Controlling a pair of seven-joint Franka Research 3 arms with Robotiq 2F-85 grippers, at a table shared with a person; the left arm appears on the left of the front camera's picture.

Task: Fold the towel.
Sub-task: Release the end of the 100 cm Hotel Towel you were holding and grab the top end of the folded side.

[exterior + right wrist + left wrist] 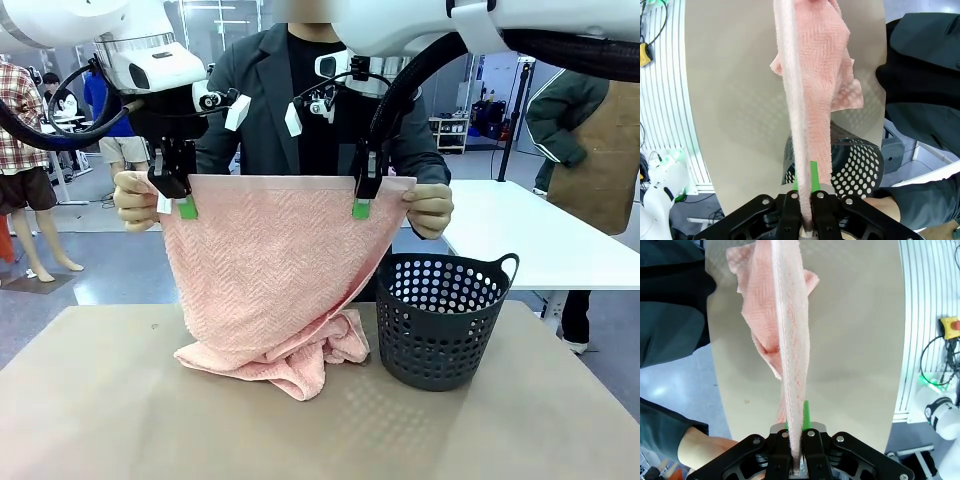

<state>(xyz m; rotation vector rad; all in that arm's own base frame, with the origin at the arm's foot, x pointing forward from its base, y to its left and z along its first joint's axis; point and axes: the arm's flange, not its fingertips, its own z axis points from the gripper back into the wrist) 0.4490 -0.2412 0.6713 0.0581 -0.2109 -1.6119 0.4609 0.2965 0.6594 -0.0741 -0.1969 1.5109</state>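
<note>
Towel [268,270]: held up by top hem, clamped tight in left gripper [183,206] and right gripper [361,206], spread between them; lower end bunched on table [100,400] beneath. No fold made yet; whole folding left, by appearances.

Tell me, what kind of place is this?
Probably a robot lab: two white robot arms hold up a salmon-pink terry towel, a white work table stands behind, and a yellow box with a red stop button sits nearby.
</note>
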